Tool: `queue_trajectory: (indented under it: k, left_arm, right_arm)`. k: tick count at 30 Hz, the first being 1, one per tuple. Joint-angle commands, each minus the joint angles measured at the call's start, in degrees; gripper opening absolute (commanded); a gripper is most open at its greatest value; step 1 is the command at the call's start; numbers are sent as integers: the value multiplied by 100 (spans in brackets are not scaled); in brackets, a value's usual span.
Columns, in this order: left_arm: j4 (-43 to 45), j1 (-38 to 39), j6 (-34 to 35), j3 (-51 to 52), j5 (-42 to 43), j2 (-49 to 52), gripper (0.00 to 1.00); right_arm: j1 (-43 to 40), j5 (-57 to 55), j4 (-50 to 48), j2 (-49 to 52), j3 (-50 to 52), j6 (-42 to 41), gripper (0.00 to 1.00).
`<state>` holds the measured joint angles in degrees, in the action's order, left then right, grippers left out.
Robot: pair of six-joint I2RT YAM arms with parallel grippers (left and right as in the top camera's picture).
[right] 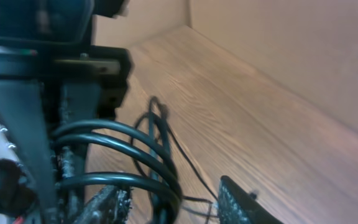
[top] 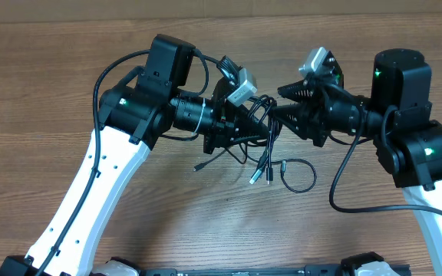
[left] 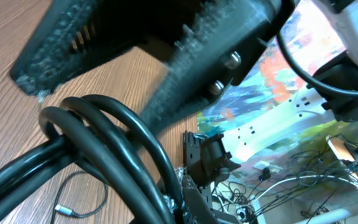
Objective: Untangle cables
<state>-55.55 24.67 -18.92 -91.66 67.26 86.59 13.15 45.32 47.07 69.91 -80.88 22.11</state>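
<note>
Hanging between the two arms at the middle of the wooden table [top: 67, 92], the cables [top: 267, 149] form a bundle of thin black loops. The left gripper [top: 245, 123] has its jaws together and pinches that bundle at its tips. In the left wrist view the loops curve just under one dark finger [left: 55, 56].

The right gripper [top: 282, 103] faces it from the other side. Its jaws stand apart, and in the right wrist view several strands pass between its two fingers [right: 241, 202] (whether either pad touches them I cannot tell).

Loose ends trail from the bundle onto the wood: a pair of silvery plug tips [top: 256, 178], a slack loop [top: 314, 176] just beside them, and a small plug [top: 196, 167] further left.

Lettering on the housings is too small to read. Green lights [top: 376, 74] glow on the arms. A grey camera block [top: 240, 86] rides on the left wrist and partly covers the bundle from above. A thicker arm wire [top: 342, 180] sags beside the right arm. A plain brown wall [right: 291, 62] borders the table.
</note>
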Motion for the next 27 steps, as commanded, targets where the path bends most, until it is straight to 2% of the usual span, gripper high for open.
queue_trajectory:
  k: [1,3,7,9,11,12,14,20,23,27]
  left_arm:
    - [118,37,-170,-103,452,-72,4]
    - [166,98,-170,-103,476,-72,4]
    - [190,289,-227,-103,448,-72,4]
    - [190,363,-234,-101,378,-72,4]
    - [184,398,-232,-103,260,-72,4]
    - [184,398,-229,-103,210,-72,4]
    - [181,396,-173,-103,125,-72,4]
    - [98,387,-74,-103,122,-72,4]
    - [-35,389,-76,-103,140,-72,4]
    - [-203,426,-76,-103,201,-72,4]
  right_arm:
    - [-4,658,-81,-31,-13,402,58]
    - [-4,671,-144,-31,-13,396,62]
    - [-4,761,-280,-31,-13,396,61]
    - [-4,776,-354,-31,-13,396,49]
    - [-4,774,-435,-31,-13,393,29]
    - [-4,772,-466,-31,-13,393,17]
    - [-7,767,-505,-31,-13,393,5]
    - [-7,240,-557,-31,-13,133,4]
    - [-7,-973,-752,-31,-13,-968,4]
    - [-7,-2249,-855,-31,-13,-1707,4]
